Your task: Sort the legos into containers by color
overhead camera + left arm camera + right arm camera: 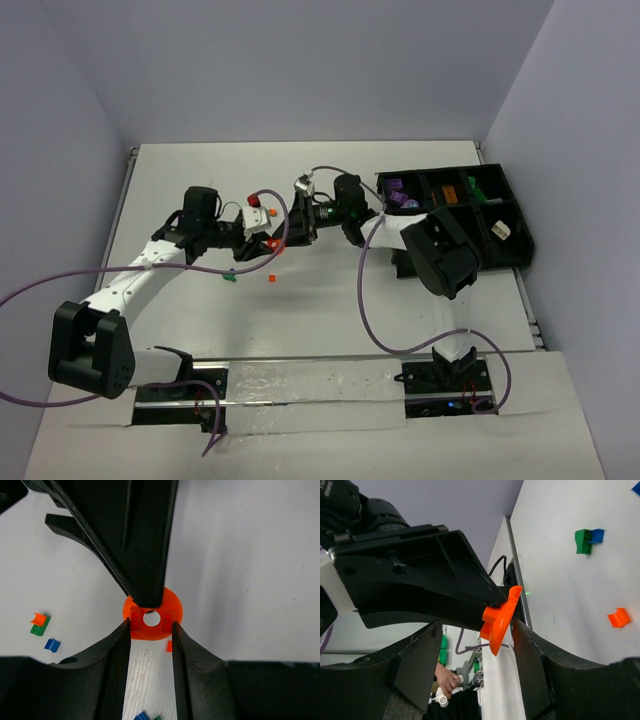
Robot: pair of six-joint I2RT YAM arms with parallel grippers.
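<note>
Left wrist | clamps orange disc (171,606) in left end effector (150,626) above worktop (330,320) centre, likely for handover | straddles it with right end effector (477,624), jaws apart, unclamped

A: Count check. Orange round disc (171,604): one.
B: Agreed, one. Small orange pieces loose on the table, left wrist view: two, an orange arch (38,617) and an orange bit (169,646).
A: Blue bricks: two, first (52,645) and second (142,716).
B: Green brick (36,629): one sure. A second green scrap (157,718) is cropped at the bottom edge, so probably two.
A: Black tray (508,200): one. Compartments counted across its far row: three.
</note>
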